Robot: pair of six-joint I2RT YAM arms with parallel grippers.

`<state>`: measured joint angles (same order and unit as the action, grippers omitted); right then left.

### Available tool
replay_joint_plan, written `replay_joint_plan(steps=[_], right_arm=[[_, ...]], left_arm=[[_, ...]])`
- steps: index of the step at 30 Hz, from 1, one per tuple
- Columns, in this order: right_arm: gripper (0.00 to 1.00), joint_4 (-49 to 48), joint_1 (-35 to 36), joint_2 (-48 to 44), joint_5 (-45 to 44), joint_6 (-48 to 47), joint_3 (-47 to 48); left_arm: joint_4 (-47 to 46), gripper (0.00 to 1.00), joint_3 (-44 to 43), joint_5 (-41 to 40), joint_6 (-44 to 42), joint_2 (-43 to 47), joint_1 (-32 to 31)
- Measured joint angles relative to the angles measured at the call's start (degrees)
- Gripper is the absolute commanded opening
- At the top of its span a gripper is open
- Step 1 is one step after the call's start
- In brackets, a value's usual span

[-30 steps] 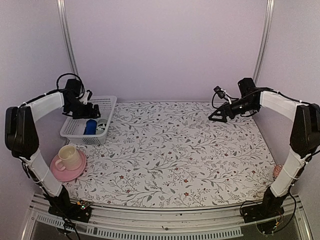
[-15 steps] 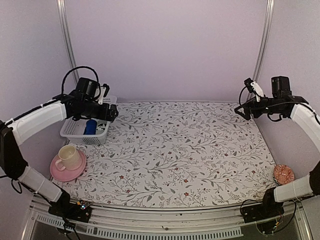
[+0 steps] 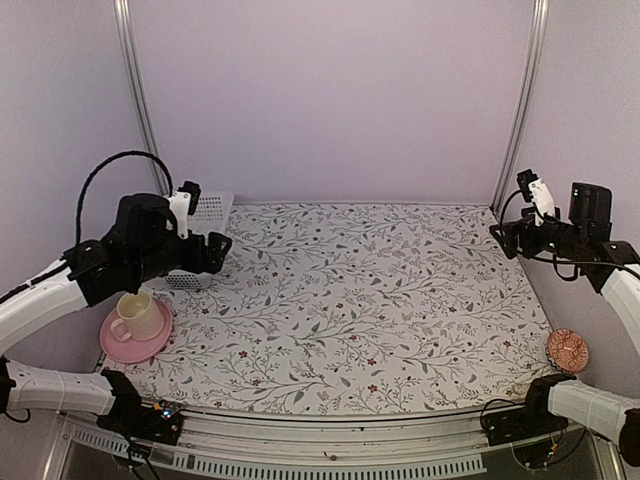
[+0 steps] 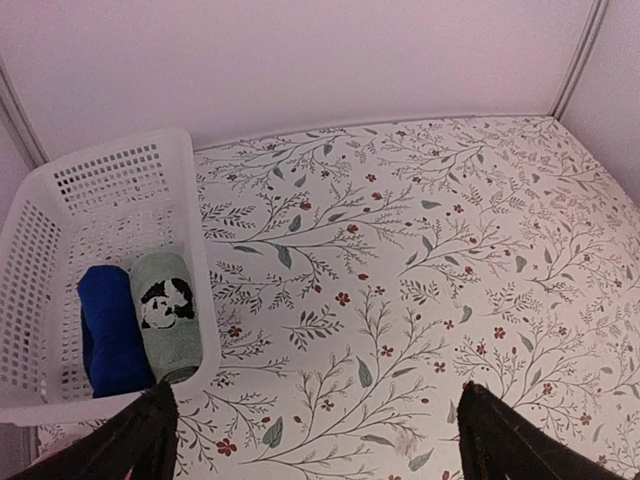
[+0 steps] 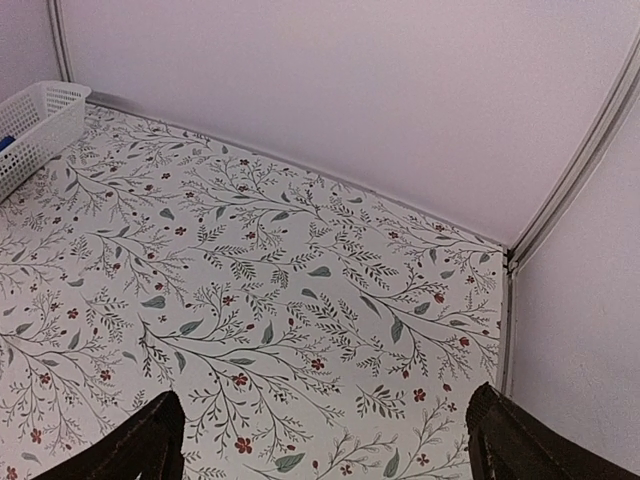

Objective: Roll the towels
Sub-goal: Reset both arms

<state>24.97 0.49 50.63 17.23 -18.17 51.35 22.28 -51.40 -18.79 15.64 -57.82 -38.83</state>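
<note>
Left end effector (image 4: 315, 445): jaws wide apart, nothing between them, hanging above the floral worktop (image 4: 420, 260) at the near corner of the white basket (image 4: 120, 165). Both towels are inside that basket, at its near end. The blue towel (image 4: 108, 335) is on the left and the sage-green towel (image 4: 168, 315) is touching it on the right, against the basket's right wall. Each looks already rolled into a short cylinder. The green one shows a black-and-white print.

Key relation: the towels lie ahead, to the left of and below the left end effector. Their long axes are parallel, running near-to-far along the basket's length. The left arm is much nearer, so any reach would likely be its job, down over the basket wall.

Right end effector (image 5: 320, 445): fingers spread wide, empty, up by the far right corner, well apart from the basket across the worktop. Its wrist view catches only a corner of the basket.

Judgement: rolling seems done or nearly so.
</note>
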Motion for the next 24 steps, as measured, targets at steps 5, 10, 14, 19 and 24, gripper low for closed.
replay_joint_plan(steps=[5,10,14,19,24], right_arm=[[0.99,-1.8,0.0,-5.7,-0.3,0.2,-5.2],[0.99,-1.9,0.0,-8.2,-0.8,0.1,-8.8],[0.99,-2.0,0.0,-8.3,-1.3,0.1,-9.0],[0.99,-2.3,0.0,-9.3,-1.7,0.1,-9.1],[0.99,-2.7,0.0,-10.9,-2.0,-0.2,-9.6]], left_arm=[[-1.9,0.97,5.4,-4.4,1.8,2.9,-2.2],[-4.7,0.97,7.6,-9.0,2.9,1.9,-4.6],[-8.2,0.97,10.6,-12.0,2.9,1.9,-6.0],[-11.5,0.97,13.4,-15.5,1.5,2.4,-7.4],[-16.1,0.97,17.0,-18.3,-0.2,5.5,-7.6]])
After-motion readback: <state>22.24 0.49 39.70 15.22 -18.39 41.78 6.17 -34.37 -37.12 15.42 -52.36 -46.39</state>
